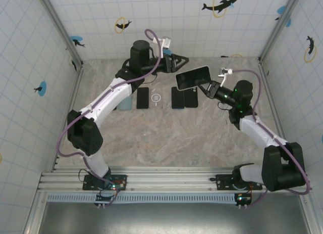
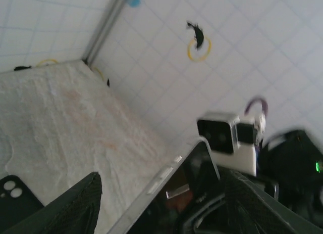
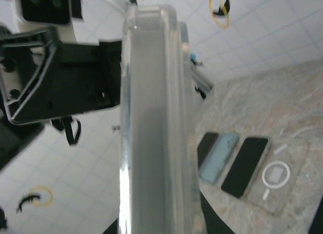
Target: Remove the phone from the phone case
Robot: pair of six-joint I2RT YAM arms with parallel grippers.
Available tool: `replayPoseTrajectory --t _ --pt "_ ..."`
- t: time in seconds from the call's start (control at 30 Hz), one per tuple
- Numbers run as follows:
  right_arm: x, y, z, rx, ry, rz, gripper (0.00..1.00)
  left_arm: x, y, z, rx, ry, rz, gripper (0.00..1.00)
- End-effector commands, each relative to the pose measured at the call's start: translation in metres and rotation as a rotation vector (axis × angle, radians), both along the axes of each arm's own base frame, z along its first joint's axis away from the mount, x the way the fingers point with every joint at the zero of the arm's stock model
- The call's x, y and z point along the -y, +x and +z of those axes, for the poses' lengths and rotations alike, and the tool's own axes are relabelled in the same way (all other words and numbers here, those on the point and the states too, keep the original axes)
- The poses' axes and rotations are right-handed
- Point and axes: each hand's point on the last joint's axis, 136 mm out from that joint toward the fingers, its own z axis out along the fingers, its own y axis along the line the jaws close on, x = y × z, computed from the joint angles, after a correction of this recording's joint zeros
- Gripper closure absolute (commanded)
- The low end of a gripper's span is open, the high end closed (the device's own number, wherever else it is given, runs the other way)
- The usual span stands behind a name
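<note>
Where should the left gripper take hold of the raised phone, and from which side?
The free end of the phone, pinched across its flat faces, coming from the left: the right gripper clamps the other end, and the open left gripper faces it.

Desk: I see a marbled beige top (image 1: 166, 138) carrying a row of flat items across its far half.
Light blue case (image 1: 125, 102): second from the left in the row, lying flat.
Black slab (image 1: 143, 97): just beside the blue case, on its right; phone or case, I cannot tell.
Clear case (image 1: 157, 98): next along, with a white ring at its middle.
Dark pair (image 1: 177, 97): two black pieces side by side at the right end; the outer one (image 1: 191, 98) shows round lens holes.
Walls: white tiled panels with dolphin-and-ring stickers (image 1: 220, 5).
Frame: aluminium posts (image 1: 60, 29) at the far corners.
Rail (image 1: 166, 174): slotted aluminium along the near edge.
</note>
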Motion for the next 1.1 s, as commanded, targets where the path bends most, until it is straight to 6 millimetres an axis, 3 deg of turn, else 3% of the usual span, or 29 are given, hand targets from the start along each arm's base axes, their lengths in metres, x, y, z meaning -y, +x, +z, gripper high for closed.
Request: replayPoseTrajectory --t 0.0,0.27,0.73,1.07 --pt "-0.013 -0.016 0.008 0.11 -0.085 0.183 0.94 -0.004 -0.025 -0.018 0.084 0.107 -0.19 0.36" --pt "-0.022 -0.022 0.003 0.177 -0.155 0.336 0.94 -0.008 -0.034 -0.047 0.097 0.215 -0.285 0.41" --pt "-0.035 -0.03 0.004 0.304 -0.152 0.492 0.93 0.004 -0.058 -0.044 -0.003 0.07 -0.462 0.6" --pt "-0.042 -0.029 0.007 0.325 -0.133 0.541 0.93 0.008 -0.063 -0.052 -0.044 0.063 -0.482 0.75"
